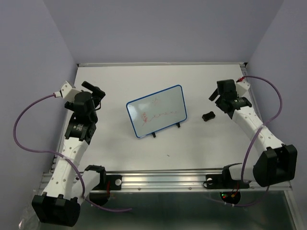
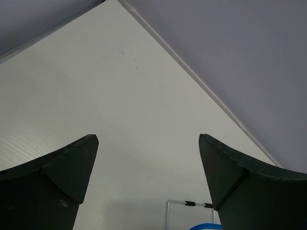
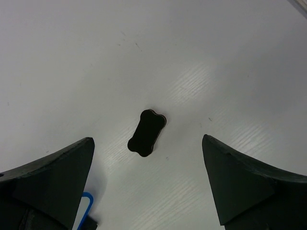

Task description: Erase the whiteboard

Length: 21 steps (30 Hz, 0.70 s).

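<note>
Whiteboard [image 1: 157, 111] stands at centre of the overhead frame, red scribbles on its face, neither arm touching it.

Blue frame, leaning on small black feet on the white table [image 1: 120, 153]. Black eraser [image 1: 208, 115] lies flat near the board's right edge, not touching it. Right gripper [image 1: 221, 98] sits at right of frame near the eraser, jaws spread wide, nothing held; in its wrist view the eraser lies on the table between the fingers. Left gripper [image 1: 96, 93] at left of frame, well apart from the board, jaws equally wide, empty.
</note>
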{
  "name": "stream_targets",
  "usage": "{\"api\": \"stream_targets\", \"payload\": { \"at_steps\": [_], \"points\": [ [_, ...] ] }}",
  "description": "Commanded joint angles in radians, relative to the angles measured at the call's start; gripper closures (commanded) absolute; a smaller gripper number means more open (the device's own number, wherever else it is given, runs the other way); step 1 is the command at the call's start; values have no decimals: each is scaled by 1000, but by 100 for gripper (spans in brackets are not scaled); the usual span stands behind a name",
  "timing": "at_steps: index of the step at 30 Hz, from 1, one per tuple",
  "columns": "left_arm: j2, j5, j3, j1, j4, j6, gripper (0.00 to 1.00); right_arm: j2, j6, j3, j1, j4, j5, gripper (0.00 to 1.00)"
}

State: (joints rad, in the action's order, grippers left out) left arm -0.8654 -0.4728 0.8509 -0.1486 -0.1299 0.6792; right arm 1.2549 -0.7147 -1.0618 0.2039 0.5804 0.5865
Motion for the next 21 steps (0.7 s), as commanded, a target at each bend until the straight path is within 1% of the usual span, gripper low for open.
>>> {"api": "stream_targets", "payload": {
  "at_steps": [1,4,6,9,10,11,15,17,21],
  "points": [
    [-18,8,10,4,50,8,1,102,-164,-53,-3,55,-33,0],
    [-24,8,14,4,36,11,1,202,-253,-72,-3,52,-79,0],
    [-24,17,11,4,35,19,1,271,-281,-79,-3,49,-79,0],
    [-23,33,-1,4,47,13,1,322,-310,-78,-3,42,-96,1],
    [-24,30,-3,4,47,14,1,343,-312,-75,-3,36,-106,2],
    [-24,22,-7,4,46,14,1,353,-312,-67,8,20,-100,6],
    [-37,34,-9,4,61,11,1,394,-302,-63,8,3,-68,12],
    [-46,46,-10,4,64,11,1,414,-298,-66,8,-19,-47,21],
    [-55,65,-12,4,70,6,1,464,-290,-87,8,-51,-57,23]
  ]
}}
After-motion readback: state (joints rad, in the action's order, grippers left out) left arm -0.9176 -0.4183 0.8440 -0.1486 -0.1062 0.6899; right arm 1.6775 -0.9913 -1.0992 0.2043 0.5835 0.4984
